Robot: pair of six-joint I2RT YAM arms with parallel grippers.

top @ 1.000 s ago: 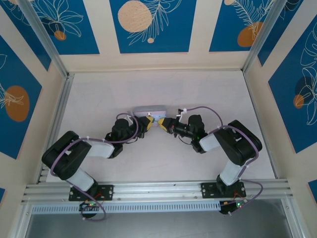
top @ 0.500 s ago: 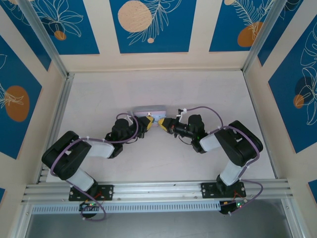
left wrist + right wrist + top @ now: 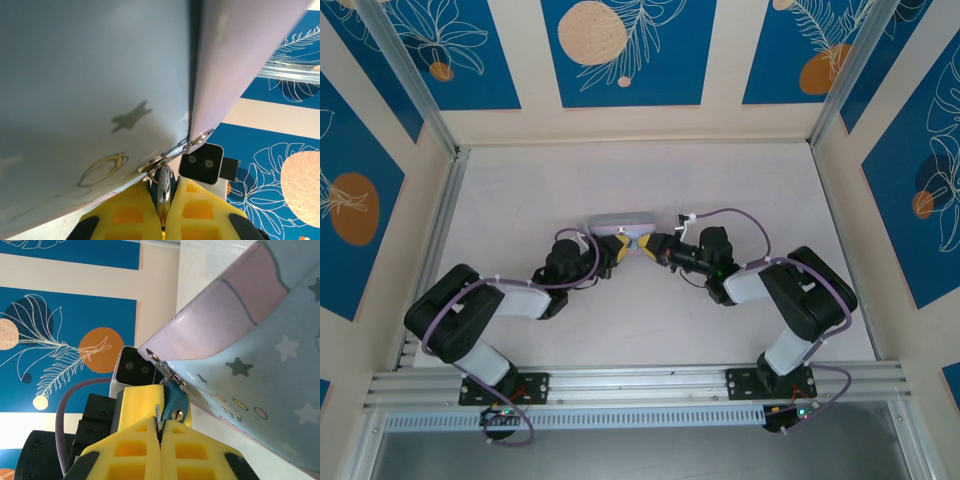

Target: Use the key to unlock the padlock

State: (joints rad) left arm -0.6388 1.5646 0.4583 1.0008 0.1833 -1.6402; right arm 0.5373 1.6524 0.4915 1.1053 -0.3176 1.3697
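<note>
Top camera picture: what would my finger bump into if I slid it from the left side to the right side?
left arm → left gripper → right gripper → right arm

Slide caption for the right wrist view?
Right gripper pinches the key beside the padlock hung on the tin.

Smooth, softly glossy painted metal tin (image 3: 260,355); shiny padlock (image 3: 175,401), bright metal keyhole; bare-metal key (image 3: 157,412); matt yellow rubbery pads on right gripper (image 3: 160,422); matt pale surface (image 3: 720,180).

Robot lab test cell: alu frame rails (image 3: 640,385), printed wall panels (image 3: 620,50), white table (image 3: 620,180).
</note>
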